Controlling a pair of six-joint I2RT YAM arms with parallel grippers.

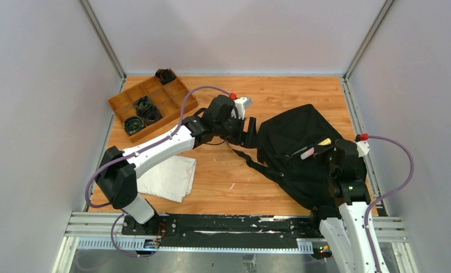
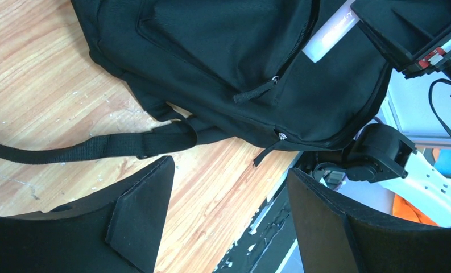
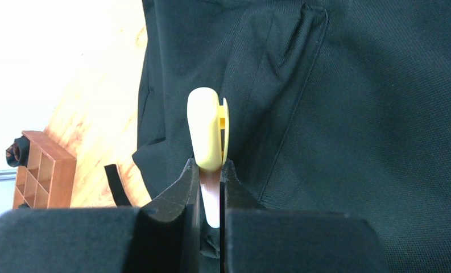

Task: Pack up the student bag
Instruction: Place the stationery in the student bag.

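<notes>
Wooden desk (image 1: 228, 170), grey walls. Student bag (image 1: 291, 136) lies at desk's right side. Right hand (image 3: 210, 170) pinches yellow-capped item (image 3: 209, 131) above it; left hand (image 2: 230, 168) spread alongside. Item not yet inside; packing appears unfinished.

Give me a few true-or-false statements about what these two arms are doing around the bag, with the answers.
1. The right gripper is clamped on a yellow-tipped object over the black backpack. True.
2. The left gripper is holding the backpack's strap. False: its jaws are open and empty, and the strap lies on the table beyond them.
3. The folded white cloth lies on top of the backpack. False: it rests on the table near the left arm's base, apart from the bag.
4. The wooden compartment tray holds dark rolled items in some compartments. True.
</notes>
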